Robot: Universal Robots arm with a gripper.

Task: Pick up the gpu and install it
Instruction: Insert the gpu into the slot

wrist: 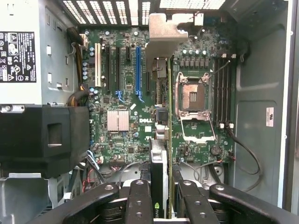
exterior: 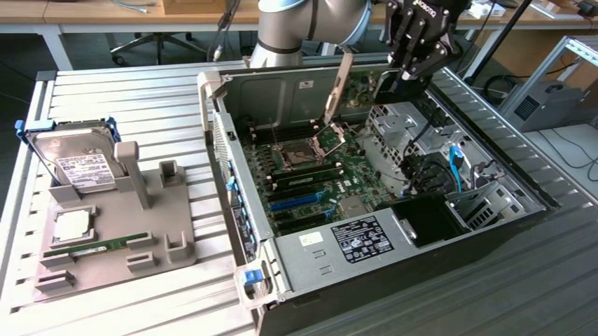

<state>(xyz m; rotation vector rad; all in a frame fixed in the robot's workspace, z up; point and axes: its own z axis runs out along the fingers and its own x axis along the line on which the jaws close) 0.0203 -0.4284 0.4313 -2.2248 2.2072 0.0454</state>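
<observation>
The gpu is seen edge-on in the wrist view, a thin dark card running from between my fingers to its silvery bracket. My gripper is shut on its upper edge. In the exterior view the gripper hangs over the far end of the open computer case, with the gpu's bracket slanting down beside it. The card is above the green motherboard and apart from it. A blue expansion slot lies just beside the card's line, near the CPU socket.
A grey fixture on the slatted table at the exterior view's left holds a hard drive, a green memory stick and a chip. Inside the case are the power supply, a black shroud and drive cages.
</observation>
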